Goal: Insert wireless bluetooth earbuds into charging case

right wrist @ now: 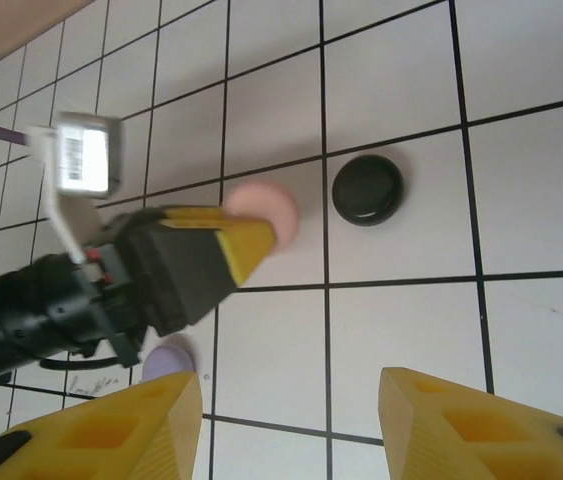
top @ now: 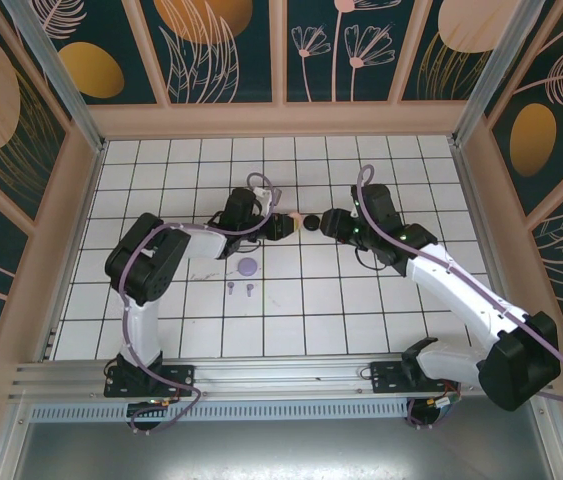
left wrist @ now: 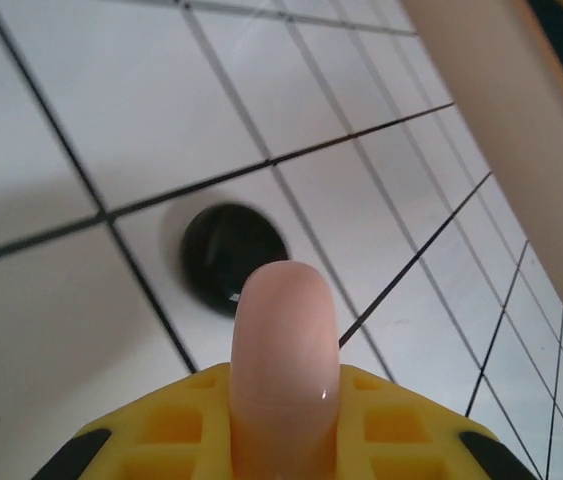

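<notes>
We take the purple case [top: 248, 267] as our landmark on the counter [top: 161, 170]. Just on its near side, toward the arm bases, lie two purple earbuds [top: 231, 287], close together but touching neither each other nor the case. They are small in the top view, but we can see that their stems point toward the arm bases.

We judge these earbuds to be very light, hard and smooth, with a rounded head that can slip out of a pinch or skid over the glossy tiles. The better hold is probably across the stem, low and centred, with a gentle closing. They are stiff, so squeezing harder gains nothing and may only shoot them away.

Beyond the purple case and to its right, the left tool [top: 283, 225] is closed narrow on the pink case [right wrist: 266, 205], gripping it by its edge. The black case [right wrist: 368, 188] sits on the counter just beside the pink one, on the side away from the purple case. Farther that way, the right tool [right wrist: 289, 385] has its fingers wide apart and holds nothing.

Whether the purple case is open, we cannot tell.
</notes>
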Available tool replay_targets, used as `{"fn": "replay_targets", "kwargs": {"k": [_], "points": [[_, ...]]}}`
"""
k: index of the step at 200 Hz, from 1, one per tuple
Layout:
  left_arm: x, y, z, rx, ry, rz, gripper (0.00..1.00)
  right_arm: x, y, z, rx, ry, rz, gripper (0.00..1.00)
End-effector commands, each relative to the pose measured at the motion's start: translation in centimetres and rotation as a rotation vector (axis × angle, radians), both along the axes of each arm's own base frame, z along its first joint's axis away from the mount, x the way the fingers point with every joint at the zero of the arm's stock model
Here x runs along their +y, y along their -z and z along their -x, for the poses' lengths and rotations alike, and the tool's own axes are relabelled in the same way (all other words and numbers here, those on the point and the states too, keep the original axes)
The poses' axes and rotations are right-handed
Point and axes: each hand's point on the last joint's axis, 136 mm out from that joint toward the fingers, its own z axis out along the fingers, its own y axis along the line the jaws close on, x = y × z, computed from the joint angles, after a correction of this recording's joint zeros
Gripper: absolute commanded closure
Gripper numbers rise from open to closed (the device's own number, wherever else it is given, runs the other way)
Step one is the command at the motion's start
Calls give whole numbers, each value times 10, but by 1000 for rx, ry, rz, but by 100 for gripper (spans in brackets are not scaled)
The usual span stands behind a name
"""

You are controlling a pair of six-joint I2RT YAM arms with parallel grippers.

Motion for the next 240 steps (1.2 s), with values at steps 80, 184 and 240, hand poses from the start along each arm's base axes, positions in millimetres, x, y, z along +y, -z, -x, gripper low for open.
{"fn": "replay_targets", "kwargs": {"k": [80, 184, 240], "points": [[10, 36, -29, 172, -127, -92, 79, 8, -12, -6, -45, 5, -23, 49], [42, 22, -42, 137, -209, -136, 46, 20, -15, -4, -46, -21, -10, 45], [67, -31, -58, 16, -245, -109, 44, 37, -1, 7, -12, -45, 33, 42]]}}
